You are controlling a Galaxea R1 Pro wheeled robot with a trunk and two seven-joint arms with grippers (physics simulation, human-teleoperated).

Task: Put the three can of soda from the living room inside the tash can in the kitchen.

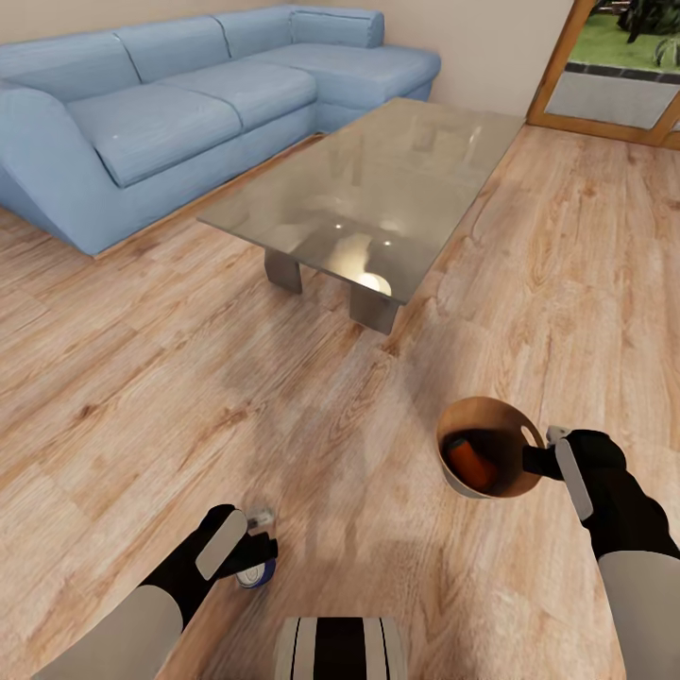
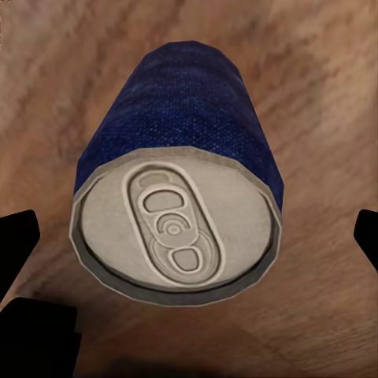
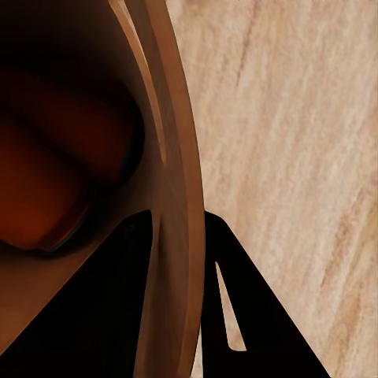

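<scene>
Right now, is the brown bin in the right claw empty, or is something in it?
Not empty. The bin holds two orange cans lying inside; the right claw grips its rim.

Open wood floor [image 1: 312, 416] between both arms, wide passage. Glass coffee table [image 1: 378, 189] blocks ahead; blue sofa [image 1: 170, 113] beyond it, left. Tash can [image 1: 486, 460] occupies right side, rim pinched.

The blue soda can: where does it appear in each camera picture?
Head view: blue can at lower left, at the left pincer.
Left wrist view: the can centred, silver top facing the camera.
Right wrist view: trash can rim, not this can.
Shared landmark: wood floor.
</scene>
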